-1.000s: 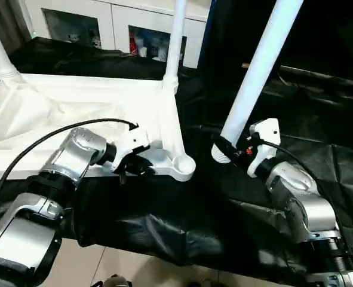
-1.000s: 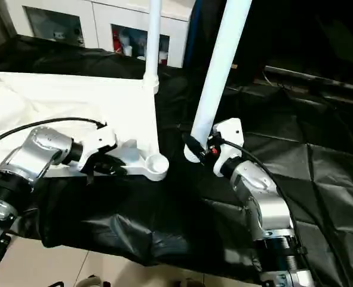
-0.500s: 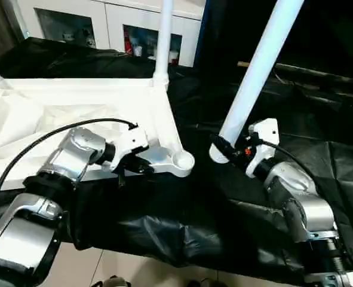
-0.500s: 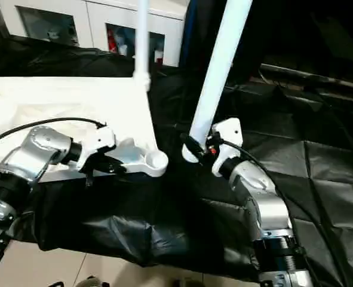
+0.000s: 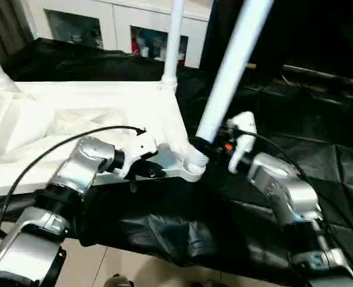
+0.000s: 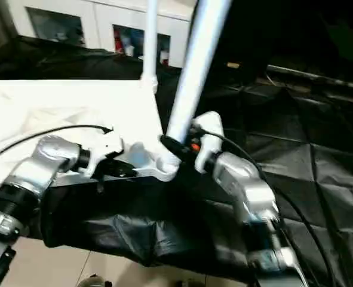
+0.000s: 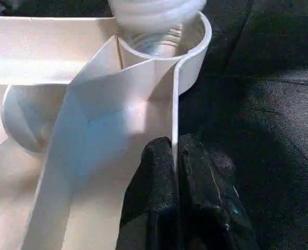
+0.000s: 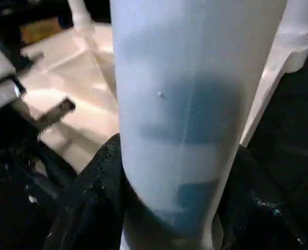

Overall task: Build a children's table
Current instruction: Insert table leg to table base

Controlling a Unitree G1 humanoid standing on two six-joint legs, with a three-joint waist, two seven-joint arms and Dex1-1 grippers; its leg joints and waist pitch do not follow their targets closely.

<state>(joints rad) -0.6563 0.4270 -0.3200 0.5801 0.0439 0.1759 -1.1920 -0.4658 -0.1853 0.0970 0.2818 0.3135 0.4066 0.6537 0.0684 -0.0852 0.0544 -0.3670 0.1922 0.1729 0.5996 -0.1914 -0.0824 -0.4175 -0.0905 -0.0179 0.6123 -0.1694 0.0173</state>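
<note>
The children's table top [image 5: 74, 113] lies upside down, white, with two legs [image 5: 173, 42] standing in its far corners. My left gripper [image 5: 149, 170] is shut on the thin near rim beside the near right corner socket [image 5: 194, 167]. In the left wrist view the black fingers [image 7: 159, 172] pinch that wall just short of the socket [image 7: 193, 57]. My right gripper [image 5: 209, 148] is shut on a third white leg [image 5: 224, 78], which tilts up to the right. Its ribbed lower end [image 7: 154, 10] is just over the socket's mouth. In the right wrist view the fingers [image 8: 99, 182] flank the leg [image 8: 195, 104].
A black cloth [image 5: 295, 119] covers the work table, crumpled at its near edge. White cabinets [image 5: 122, 30] stand behind it. Pale floor [image 5: 92, 263] shows below the front edge. A black cable [image 5: 51, 146] arcs over my left forearm.
My right gripper has carried the leg leftward, bringing its lower end from beside the top to just over the corner socket. My left gripper has closed on the rim.
</note>
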